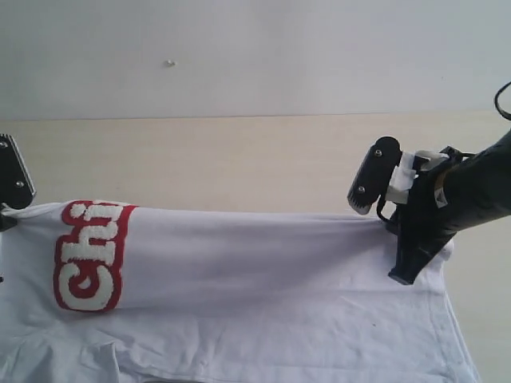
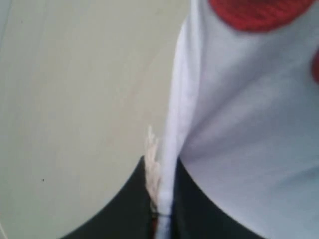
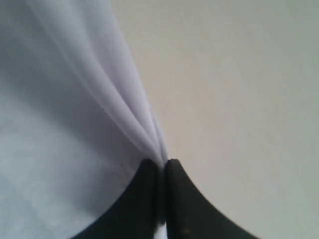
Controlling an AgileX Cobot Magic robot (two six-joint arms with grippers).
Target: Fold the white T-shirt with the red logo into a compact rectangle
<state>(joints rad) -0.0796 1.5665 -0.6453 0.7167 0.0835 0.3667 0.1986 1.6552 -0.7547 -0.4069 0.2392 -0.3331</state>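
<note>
1. Nearest the lens in the exterior view: the loose, wrinkled lower part of the white T-shirt (image 1: 263,319), lying on the pale table (image 1: 239,159) and running off the bottom of the frame.
2. Farther back, folded over on itself along one long, fairly straight edge, stretched from left to right between the two arms.
3. At the left end of that fold: the red logo (image 1: 88,255), turned sideways, curving over the folded edge, with fuzzy white letters "Chi" readable.
4. At the far left edge, mostly cut off by the frame: the left gripper (image 1: 6,209), touching the shirt's left corner.
5. In the left wrist view, clamped together on a thin bunched edge of the shirt, black fingers (image 2: 129,214) on either side of the cloth; a frayed pale strip (image 2: 151,164) pinched in just beside the white fabric; red patches of the logo at the picture's border.
6. At the right end of the fold: the right gripper (image 1: 406,263), angled down onto the shirt's corner.
7. In the right wrist view, pressed shut on gathered pleats of white cloth, fingers (image 3: 142,199) meeting with only fabric between them.
8. Behind the table: a plain pale wall (image 1: 239,56).
</note>
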